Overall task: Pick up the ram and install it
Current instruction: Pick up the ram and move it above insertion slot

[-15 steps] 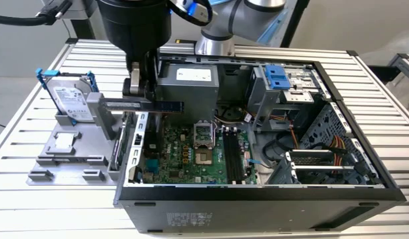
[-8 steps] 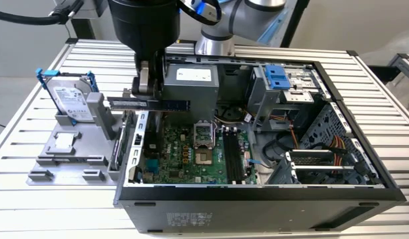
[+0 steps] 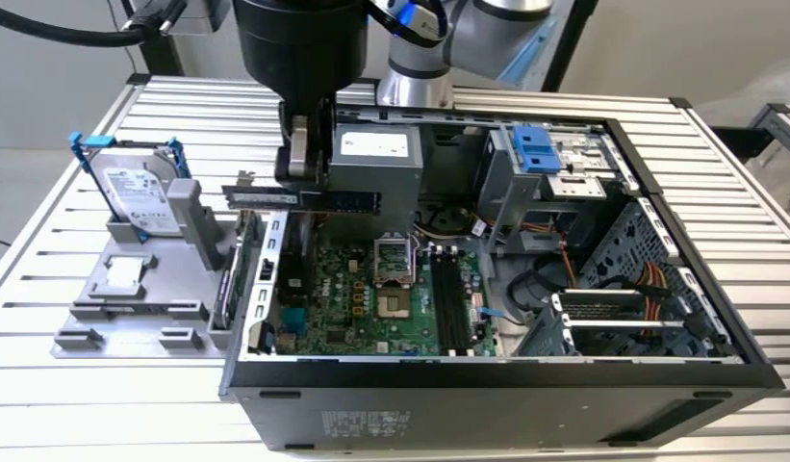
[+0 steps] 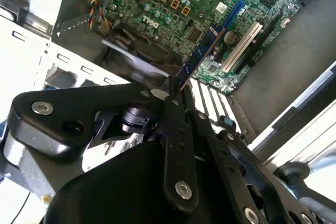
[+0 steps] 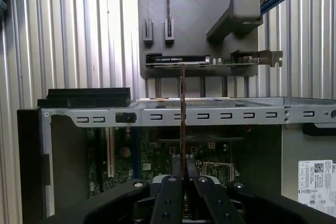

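Note:
My gripper (image 3: 301, 181) is shut on the ram (image 3: 349, 200), a long, flat dark stick held level above the open computer case, over the edge of the case on the exterior view's left. In the first wrist view the ram (image 5: 182, 103) shows edge-on as a thin line running out from between my fingertips (image 5: 171, 184). The second wrist view has the ram (image 4: 197, 56) reaching out from the gripper (image 4: 176, 95) over the green motherboard (image 4: 173, 3). The black memory slots (image 3: 452, 303) lie lower on the board, toward the exterior view's right of the held stick.
A grey fixture (image 3: 132, 298) beside the case holds a silver hard drive (image 3: 138, 197) in a blue bracket and an upright expansion card (image 3: 241, 274). Inside the case sit the power supply (image 3: 375, 159), drive cage (image 3: 543, 164) and cables (image 3: 651, 289). The slatted table (image 3: 61, 385) surrounds everything.

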Robot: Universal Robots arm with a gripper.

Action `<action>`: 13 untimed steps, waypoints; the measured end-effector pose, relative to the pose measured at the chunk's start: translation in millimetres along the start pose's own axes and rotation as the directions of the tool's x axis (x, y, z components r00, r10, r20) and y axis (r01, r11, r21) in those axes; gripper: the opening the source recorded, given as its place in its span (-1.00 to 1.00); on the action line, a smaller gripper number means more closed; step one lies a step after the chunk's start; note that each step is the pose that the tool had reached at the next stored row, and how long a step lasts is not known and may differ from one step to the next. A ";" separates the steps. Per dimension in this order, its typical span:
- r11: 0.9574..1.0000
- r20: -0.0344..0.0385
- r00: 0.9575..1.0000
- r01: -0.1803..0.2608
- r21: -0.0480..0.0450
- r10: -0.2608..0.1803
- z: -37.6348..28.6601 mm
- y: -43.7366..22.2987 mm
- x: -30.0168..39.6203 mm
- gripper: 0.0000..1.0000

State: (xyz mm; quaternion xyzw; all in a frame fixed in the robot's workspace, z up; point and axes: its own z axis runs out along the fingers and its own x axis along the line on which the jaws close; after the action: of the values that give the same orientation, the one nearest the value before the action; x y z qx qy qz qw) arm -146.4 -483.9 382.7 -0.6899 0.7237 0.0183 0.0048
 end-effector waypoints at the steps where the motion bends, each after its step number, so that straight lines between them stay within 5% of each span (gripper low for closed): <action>1: 1.000 0.000 1.000 0.000 0.000 0.000 0.0 -1.4 -0.4 -1.00; 13: 1.000 0.000 1.000 0.000 0.000 0.000 -0.2 -18.6 -5.7 -1.00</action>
State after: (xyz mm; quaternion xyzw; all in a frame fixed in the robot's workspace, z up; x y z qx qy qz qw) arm -127.6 -479.1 382.7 -0.6899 0.7237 0.0183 0.0048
